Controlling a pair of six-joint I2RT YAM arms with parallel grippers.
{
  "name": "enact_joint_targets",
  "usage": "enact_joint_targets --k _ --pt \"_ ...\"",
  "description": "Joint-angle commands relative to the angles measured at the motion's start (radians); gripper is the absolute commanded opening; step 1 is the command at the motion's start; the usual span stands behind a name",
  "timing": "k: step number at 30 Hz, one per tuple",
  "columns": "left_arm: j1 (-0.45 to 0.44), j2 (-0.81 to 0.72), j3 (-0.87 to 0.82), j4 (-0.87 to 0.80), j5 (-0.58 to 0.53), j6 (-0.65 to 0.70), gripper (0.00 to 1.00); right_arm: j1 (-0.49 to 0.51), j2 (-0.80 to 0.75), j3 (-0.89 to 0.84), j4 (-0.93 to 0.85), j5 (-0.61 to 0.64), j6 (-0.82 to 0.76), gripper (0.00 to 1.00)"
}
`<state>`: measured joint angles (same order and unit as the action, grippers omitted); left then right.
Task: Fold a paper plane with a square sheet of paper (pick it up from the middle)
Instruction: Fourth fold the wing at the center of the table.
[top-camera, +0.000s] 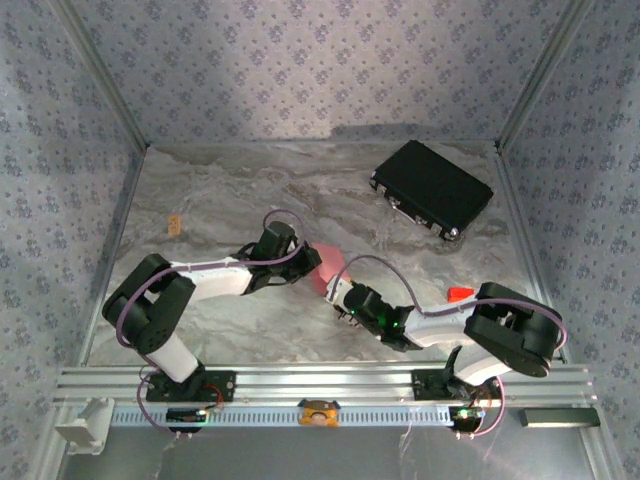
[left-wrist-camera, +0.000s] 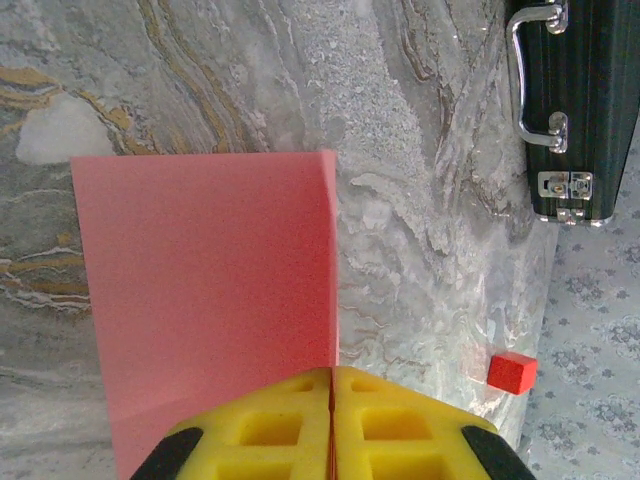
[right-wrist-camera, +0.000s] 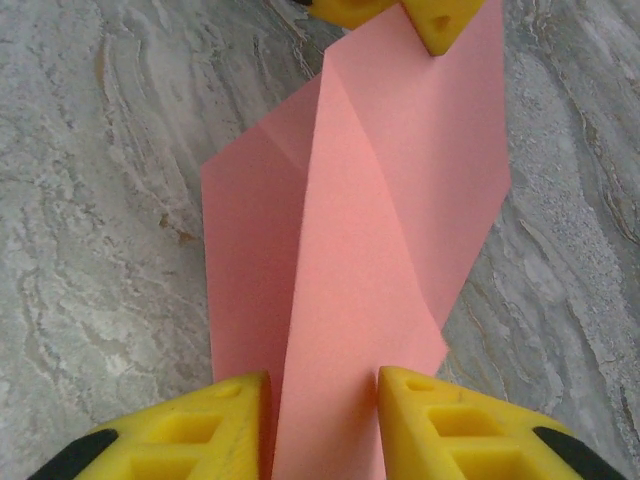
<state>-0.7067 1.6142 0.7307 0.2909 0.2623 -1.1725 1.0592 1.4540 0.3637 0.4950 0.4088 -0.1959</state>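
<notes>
Inward, both arms lean: left hand (left-wrist-camera: 332, 378) pinches paper (left-wrist-camera: 210, 280), right hand (right-wrist-camera: 325, 380) straddles it.

Soft, even light falls from above on my surface (top-camera: 230, 190), brightest near the far wall (top-camera: 320, 70), where a dark shadow sits behind the black case (top-camera: 432, 188). The overhead picture is grainy and a little soft. Both wrist pictures are bright and sharp. The sheet of paper (left-wrist-camera: 210, 280) shows flat pink, its folds reading as steps of tone, and the case's chrome handle (left-wrist-camera: 516, 80) glints. The yellow pads (left-wrist-camera: 270, 430) of my left tool (left-wrist-camera: 332, 385) look crisp up close.
</notes>
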Motion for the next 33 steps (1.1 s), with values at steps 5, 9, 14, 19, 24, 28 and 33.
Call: enact_joint_targets --k 5,9,14,19,24,28,33 --pt "0.015 -0.032 0.0 -0.013 -0.012 -0.001 0.09 0.008 0.005 0.013 0.021 0.012 0.025 0.28" --pt "0.013 -0.033 -0.002 -0.013 -0.012 0.0 0.1 0.006 0.016 0.021 0.02 0.004 0.038 0.27" --pt "0.015 -0.035 -0.004 -0.016 -0.013 -0.001 0.1 0.005 0.018 0.023 0.015 0.001 0.049 0.24" --pt "0.015 -0.034 -0.002 -0.018 -0.014 -0.001 0.1 0.003 0.014 0.02 0.017 -0.005 0.067 0.21" --pt "0.016 -0.033 -0.001 -0.02 -0.013 -0.002 0.1 -0.004 0.011 0.021 0.018 -0.017 0.086 0.18" --pt "0.016 -0.033 -0.002 -0.023 -0.017 -0.005 0.11 -0.015 0.007 0.02 0.013 -0.032 0.101 0.12" --pt "0.019 -0.047 -0.008 -0.041 -0.029 0.0 0.2 -0.042 0.007 0.027 -0.006 -0.064 0.153 0.03"
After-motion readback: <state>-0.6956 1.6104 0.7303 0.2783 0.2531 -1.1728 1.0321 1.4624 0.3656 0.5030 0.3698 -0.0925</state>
